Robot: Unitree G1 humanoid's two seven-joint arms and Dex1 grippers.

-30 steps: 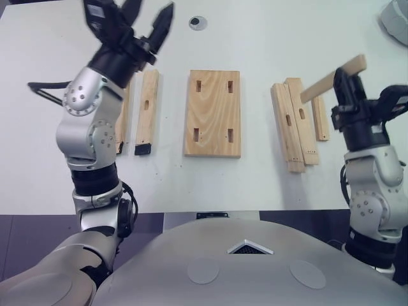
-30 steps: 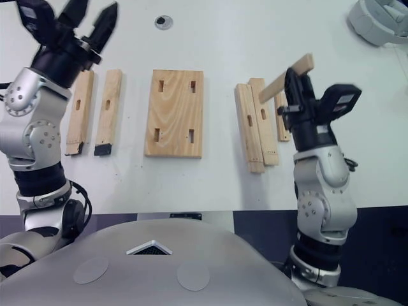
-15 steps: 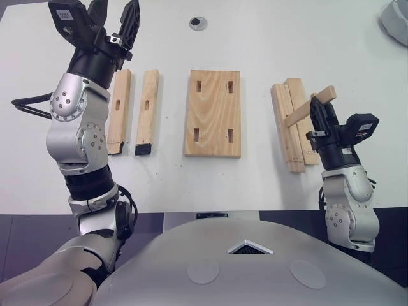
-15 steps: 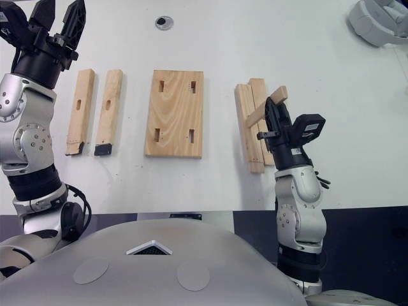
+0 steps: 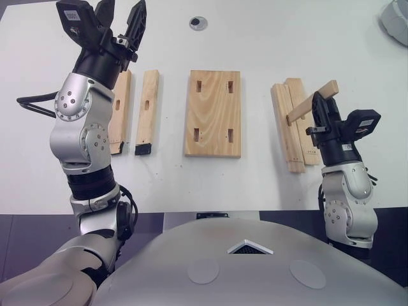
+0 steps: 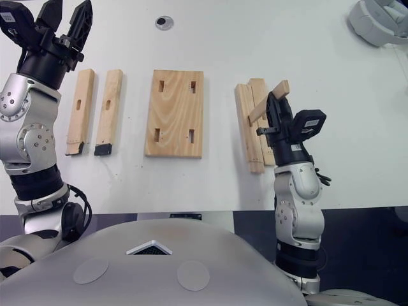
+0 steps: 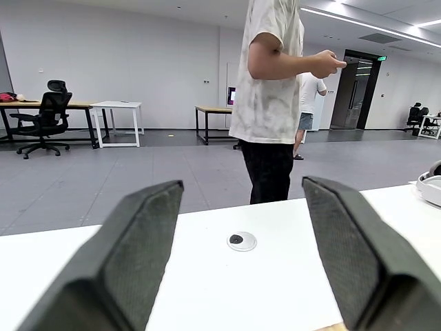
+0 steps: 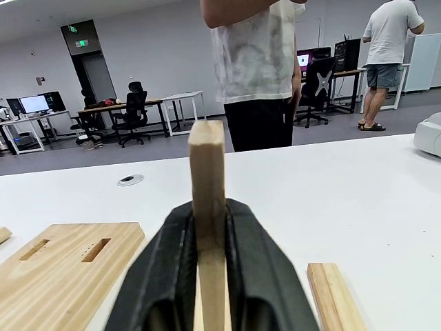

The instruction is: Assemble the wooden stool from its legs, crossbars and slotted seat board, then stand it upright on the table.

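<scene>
The crossbar (image 5: 327, 91), seemingly light, stiff and smooth, sits pinched nearer its right end across its flat faces in the right end effector (image 5: 319, 107), tilted above the two right-hand legs (image 5: 294, 124) on the tabletop (image 5: 268, 38); the left end effector (image 5: 122, 13) hangs spread and empty.

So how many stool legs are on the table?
4: outer left leg and inner left leg lie left of the seat board; inner right leg and outer right leg lie right of it, the last partly covered by the right claw holding a crossbar.
</scene>
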